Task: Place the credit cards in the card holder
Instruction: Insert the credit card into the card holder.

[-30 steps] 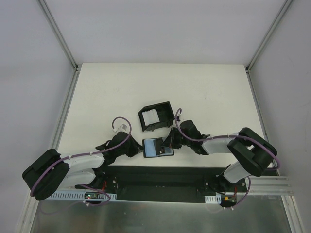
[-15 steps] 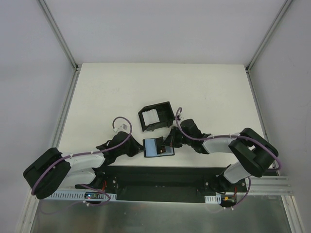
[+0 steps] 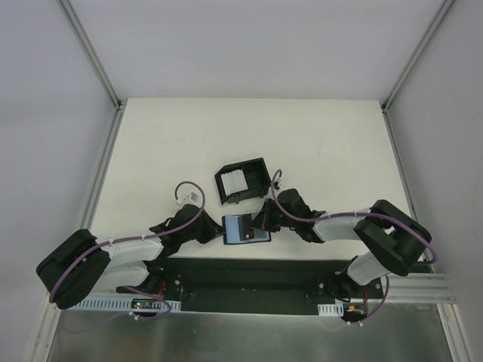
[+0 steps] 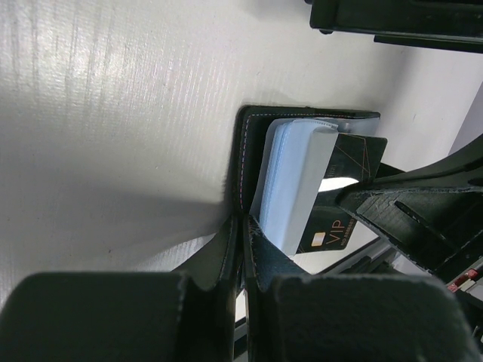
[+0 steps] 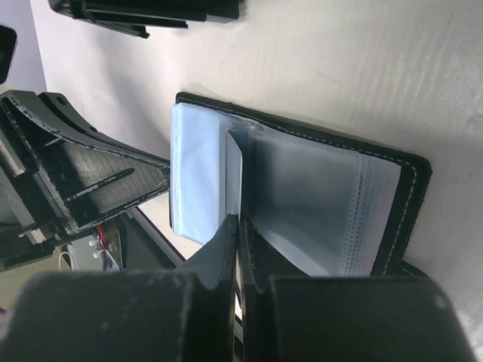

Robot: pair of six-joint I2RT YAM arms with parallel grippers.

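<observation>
Left tool (image 4: 240, 223) shut on card holder (image 4: 246, 127) cover, right tool (image 5: 238, 223) shut on 1 black credit card; opposing pull may tear sleeve or slip grip.

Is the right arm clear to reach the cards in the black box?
Probably not yet. The right gripper is shut on a credit card going into the card holder and must let go first. Beyond that the way looks free: the open-topped box with the credit cards sits just past the holder.
</observation>
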